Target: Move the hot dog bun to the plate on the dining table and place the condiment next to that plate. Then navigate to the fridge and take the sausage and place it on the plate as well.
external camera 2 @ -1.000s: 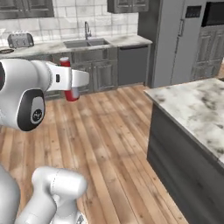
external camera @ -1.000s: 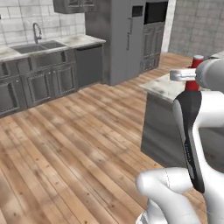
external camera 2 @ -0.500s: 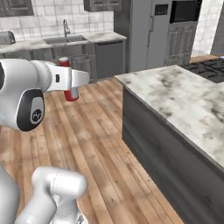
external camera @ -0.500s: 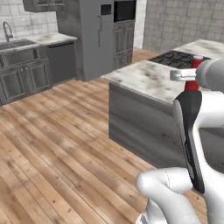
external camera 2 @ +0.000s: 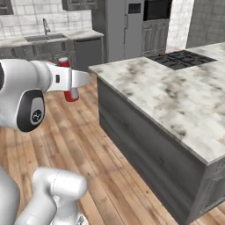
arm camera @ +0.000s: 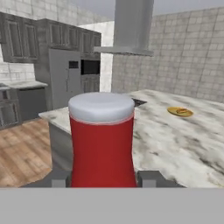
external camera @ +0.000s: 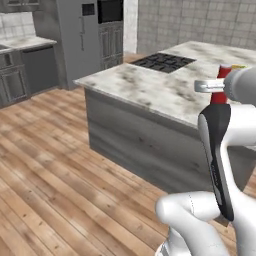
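The claw [arm camera: 103, 178] is clamped on the condiment [arm camera: 103, 140], one dark fingertip [arm camera: 148, 177] showing on each side of the red bottle's base, the white cap toward the camera. In the left base view the condiment [external camera: 220, 84] hangs in the air at about 2 o'clock, beside the arm's white wrist, above the near edge of the marble worktop [external camera: 150, 87]. In the right base view the same bottle [external camera 2: 69, 85] sits at about 10 o'clock, over the wooden floor [external camera 2: 101, 158] and apart from the worktop's corner. The yellow plate [arm camera: 180, 112] lies on the worktop at 3 o'clock in the hand view, well beyond the bottle. The black cooktop [external camera: 162, 61] is set into the marble, and the grey fridge [external camera: 84, 35] stands behind it at 11 o'clock.
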